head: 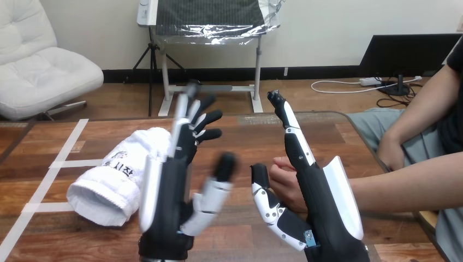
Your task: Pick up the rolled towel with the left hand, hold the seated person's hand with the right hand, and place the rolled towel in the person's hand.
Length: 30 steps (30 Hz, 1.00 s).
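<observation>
The rolled white towel [112, 183] lies on the wooden table [256, 136] at the left, its open end towards me. My left hand [172, 185] is raised just right of the towel, fingers straight and spread, holding nothing; it hides the towel's right end. My right hand [322, 202] stands upright at centre right, fingers straight, thumb [267, 202] spread out. The person's hand [285, 183], loosely curled, rests on the table, seen through the gap between that thumb and the fingers, their forearm [404, 188] coming in from the right. I see no finger curled round it.
White tape strips [65, 164] mark the table's left part. The table's right edge [366, 136] runs close by the person's lap, where their other hand [390, 153] rests. Bare wood lies beyond both of my hands.
</observation>
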Tool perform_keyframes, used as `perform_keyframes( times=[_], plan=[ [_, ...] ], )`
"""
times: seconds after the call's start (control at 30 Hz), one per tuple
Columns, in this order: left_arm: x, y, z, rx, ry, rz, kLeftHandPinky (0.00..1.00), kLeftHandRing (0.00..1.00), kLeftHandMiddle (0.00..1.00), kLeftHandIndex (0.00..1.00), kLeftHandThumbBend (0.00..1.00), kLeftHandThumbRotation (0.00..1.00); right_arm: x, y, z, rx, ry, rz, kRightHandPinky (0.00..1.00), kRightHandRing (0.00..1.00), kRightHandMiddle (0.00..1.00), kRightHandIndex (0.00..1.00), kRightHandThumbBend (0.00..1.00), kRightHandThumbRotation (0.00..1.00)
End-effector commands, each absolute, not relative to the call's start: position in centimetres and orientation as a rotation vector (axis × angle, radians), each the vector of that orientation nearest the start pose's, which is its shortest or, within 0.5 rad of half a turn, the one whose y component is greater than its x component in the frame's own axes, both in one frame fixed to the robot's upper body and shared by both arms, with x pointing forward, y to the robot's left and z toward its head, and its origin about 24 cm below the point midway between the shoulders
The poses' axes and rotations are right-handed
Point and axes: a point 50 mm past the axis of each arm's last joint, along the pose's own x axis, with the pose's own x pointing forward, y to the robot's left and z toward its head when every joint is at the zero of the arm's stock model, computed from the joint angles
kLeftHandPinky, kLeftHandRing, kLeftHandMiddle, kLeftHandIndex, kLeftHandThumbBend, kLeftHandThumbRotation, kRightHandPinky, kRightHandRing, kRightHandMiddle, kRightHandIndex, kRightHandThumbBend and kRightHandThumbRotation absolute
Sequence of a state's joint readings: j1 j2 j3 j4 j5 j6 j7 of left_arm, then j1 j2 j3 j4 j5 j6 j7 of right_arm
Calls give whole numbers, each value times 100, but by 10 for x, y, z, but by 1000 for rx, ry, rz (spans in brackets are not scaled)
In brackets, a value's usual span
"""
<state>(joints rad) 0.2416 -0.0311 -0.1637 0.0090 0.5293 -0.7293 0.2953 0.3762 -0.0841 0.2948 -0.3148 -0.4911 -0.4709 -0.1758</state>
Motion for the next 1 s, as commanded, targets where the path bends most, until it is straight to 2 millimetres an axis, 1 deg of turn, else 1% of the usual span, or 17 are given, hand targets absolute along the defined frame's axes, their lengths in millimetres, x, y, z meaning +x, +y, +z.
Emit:
perform_keyframes(
  times=[0.0,0.17,0.33,0.57,0.77,0.97],
  plan=[
    [184,119,64,629,-582,92,79,89,93,95,73,32,172,-100,95,-400,-584,141,100,100,100,100,0,0],
    [191,125,66,810,-576,154,77,89,93,94,78,31,173,-100,95,-405,-587,142,100,100,100,100,0,0],
    [197,129,67,934,-552,196,78,90,94,94,80,33,173,-100,95,-411,-586,144,100,100,100,100,0,0],
    [212,137,67,1132,-524,270,82,90,92,92,84,36,174,-101,95,-413,-584,149,100,100,100,100,0,0],
    [226,145,66,1253,-471,300,84,89,91,89,88,39,174,-101,94,-423,-582,151,100,100,100,100,0,0],
    [240,153,66,1353,-395,317,89,91,91,89,90,42,174,-102,94,-427,-577,151,100,100,100,100,0,0]
  ],
)
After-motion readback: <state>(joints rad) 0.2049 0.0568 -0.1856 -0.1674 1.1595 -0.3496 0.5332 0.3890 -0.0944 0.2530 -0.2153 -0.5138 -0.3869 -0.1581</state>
